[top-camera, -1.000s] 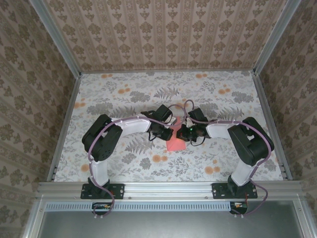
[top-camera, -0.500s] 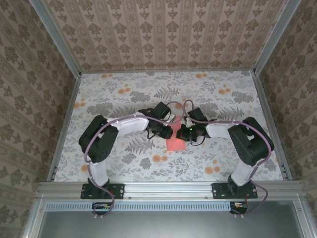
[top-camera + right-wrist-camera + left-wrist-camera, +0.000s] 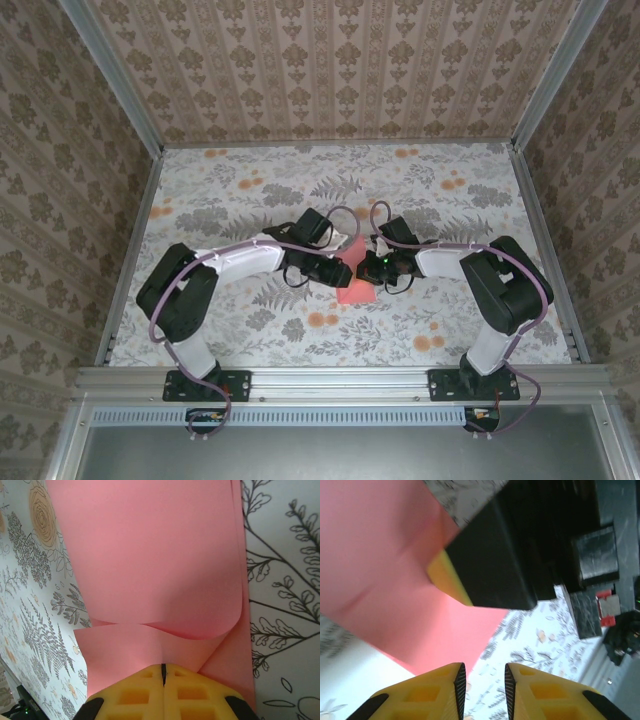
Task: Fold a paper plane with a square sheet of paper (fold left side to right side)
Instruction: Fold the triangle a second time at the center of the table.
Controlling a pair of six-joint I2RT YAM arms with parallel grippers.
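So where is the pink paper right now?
Top view: the pink paper lies centred on the table, between the shut right end effector at its edge and the left end effector.

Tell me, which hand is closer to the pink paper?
Right. The right hand, closed, rests its fingertips on the pink paper beside a curled flap. The left hand hangs just off the sheet's edge, fingers slightly apart, gripping nothing.

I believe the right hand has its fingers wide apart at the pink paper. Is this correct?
No. The right hand has its fingers shut together at the pink paper, not wide apart; the right wrist view shows it.
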